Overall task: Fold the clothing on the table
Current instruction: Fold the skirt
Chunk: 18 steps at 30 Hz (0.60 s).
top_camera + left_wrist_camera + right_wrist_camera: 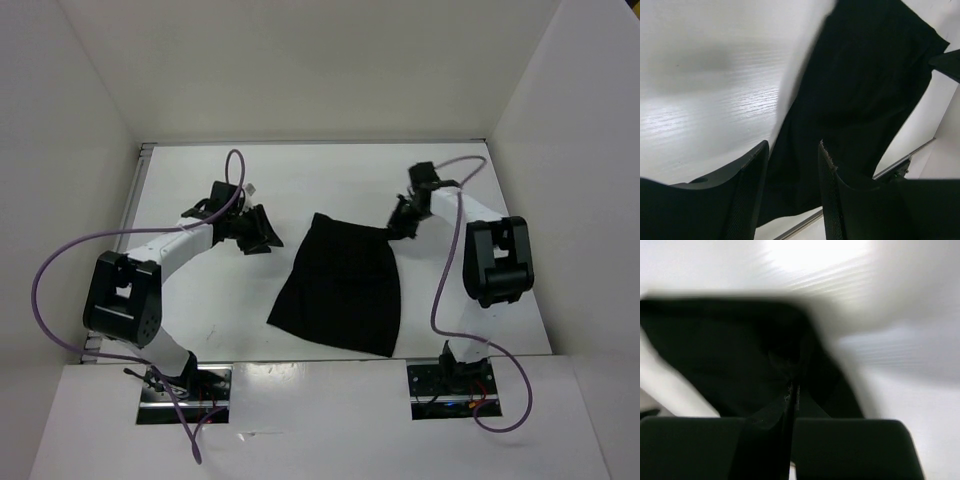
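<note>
Two grippers sit at one garment. The left gripper (262, 238) is partly open and holds nothing, its jaws apart above the bare table (330, 180). The clothing (340, 290) lies flat just ahead of its tips. The right gripper (403, 225) is closed tight, pinching the clothing's far corner, with the cloth spreading out beyond its tips.

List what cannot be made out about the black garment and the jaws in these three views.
- Top view: what kind of garment the clothing is; it is plain black and no detail shows.
- Right wrist view: the weave of the clothing; blur smears the fabric.
- Left wrist view: part of the clothing's lower edge, hidden behind the open left jaws.
</note>
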Each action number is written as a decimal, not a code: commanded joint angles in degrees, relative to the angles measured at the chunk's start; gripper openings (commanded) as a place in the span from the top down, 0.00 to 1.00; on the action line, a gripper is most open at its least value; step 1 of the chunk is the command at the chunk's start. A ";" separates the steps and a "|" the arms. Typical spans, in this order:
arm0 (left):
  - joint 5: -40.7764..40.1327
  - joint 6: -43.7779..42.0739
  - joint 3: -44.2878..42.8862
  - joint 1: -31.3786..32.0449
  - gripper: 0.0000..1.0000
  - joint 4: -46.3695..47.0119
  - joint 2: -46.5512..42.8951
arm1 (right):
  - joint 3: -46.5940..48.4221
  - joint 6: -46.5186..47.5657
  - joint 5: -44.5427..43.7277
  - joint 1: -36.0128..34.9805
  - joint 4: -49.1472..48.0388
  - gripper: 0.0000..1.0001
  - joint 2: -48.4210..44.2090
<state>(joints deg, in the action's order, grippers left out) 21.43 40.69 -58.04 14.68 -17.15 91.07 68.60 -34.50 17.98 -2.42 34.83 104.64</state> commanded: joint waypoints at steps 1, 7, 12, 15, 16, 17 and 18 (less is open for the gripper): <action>1.17 -0.35 -2.34 -2.10 0.48 1.86 -2.19 | 11.97 0.66 0.82 -15.22 4.00 1.00 -5.32; -2.09 0.18 -1.64 -9.57 0.48 -1.13 -8.80 | 19.83 -2.05 16.21 -27.13 1.04 1.00 -16.03; -0.25 -0.95 0.20 -12.48 0.47 -1.66 -10.03 | 6.04 -3.29 19.38 -9.32 -1.68 1.00 -17.28; 0.98 -0.96 0.74 -13.01 0.47 -1.66 -10.03 | 1.37 -2.15 17.89 -3.84 -3.01 1.00 -11.49; 0.98 -0.96 1.35 -13.01 0.47 -1.66 -10.03 | 0.67 -2.15 17.88 -1.04 -4.40 1.00 -9.82; 0.98 -0.96 1.35 -13.01 0.47 -1.66 -10.03 | 0.05 -1.63 17.88 0.29 -5.11 1.00 -8.07; 0.98 -0.96 1.35 -13.01 0.47 -1.66 -10.03 | 0.04 -1.62 16.58 1.35 -5.12 1.00 -4.48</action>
<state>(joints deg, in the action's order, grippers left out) 21.56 40.64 -57.45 2.13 -18.35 81.73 71.55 -36.40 34.83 -2.81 29.54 94.04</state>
